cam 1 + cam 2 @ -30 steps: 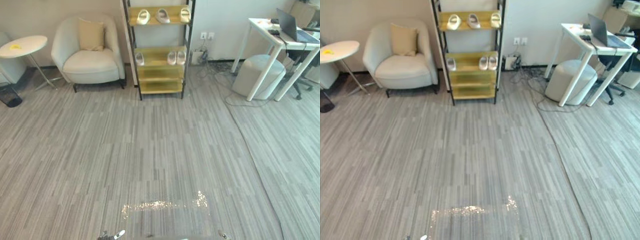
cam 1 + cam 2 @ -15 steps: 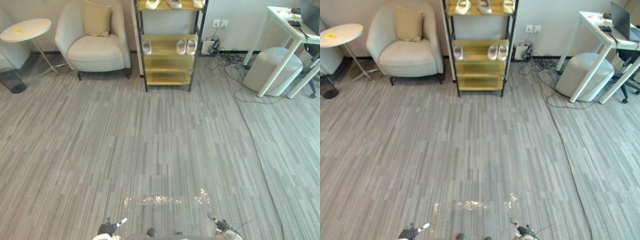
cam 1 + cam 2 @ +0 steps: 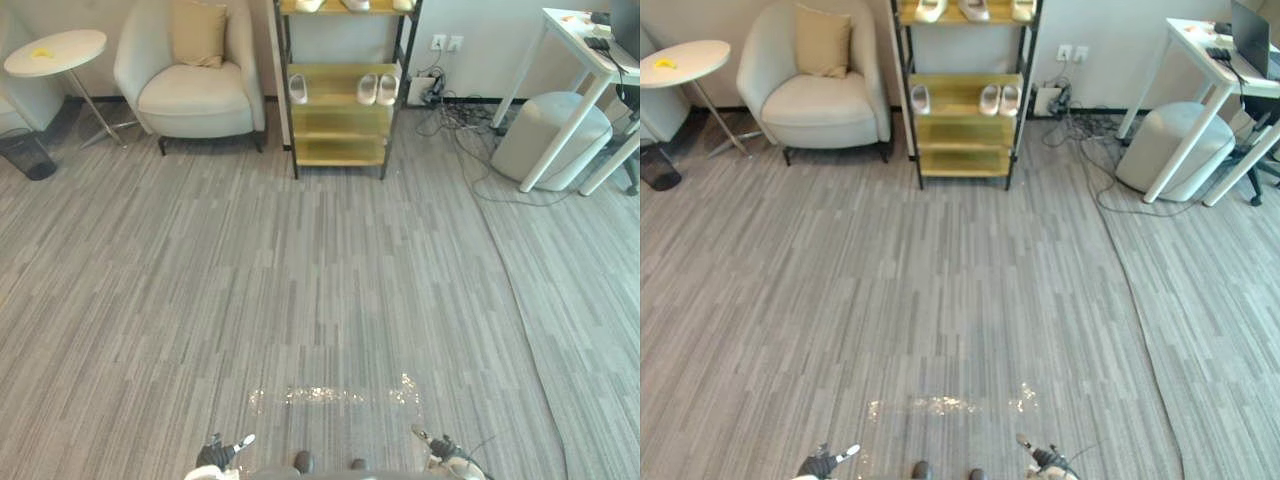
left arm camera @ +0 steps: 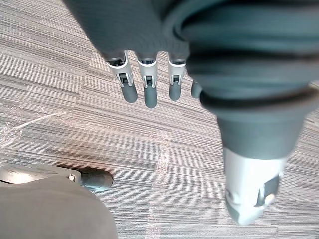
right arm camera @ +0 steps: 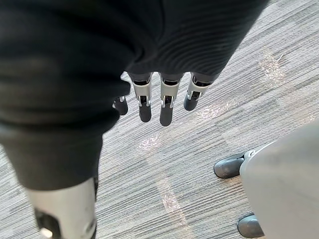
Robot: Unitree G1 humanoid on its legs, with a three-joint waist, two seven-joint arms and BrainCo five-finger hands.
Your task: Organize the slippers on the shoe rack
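Wide carpet (image 3: 300,280) across the middle of the frame makes a long approach that could drift off line. The armchair (image 3: 190,85) at upper left, just beside the shoe rack (image 3: 340,152) at upper centre, may crowd a reach. Floor cables (image 3: 470,120) at upper right could snag. The slippers (image 3: 377,88) sit on the rack's shelves, 3 on the middle one. The left hand (image 4: 149,89) and right hand (image 5: 167,107), at the bottom edge, hang relaxed and empty.

The left hand (image 4: 149,84) hangs over grey striped carpet (image 4: 45,99), fingers straight, holding nothing.
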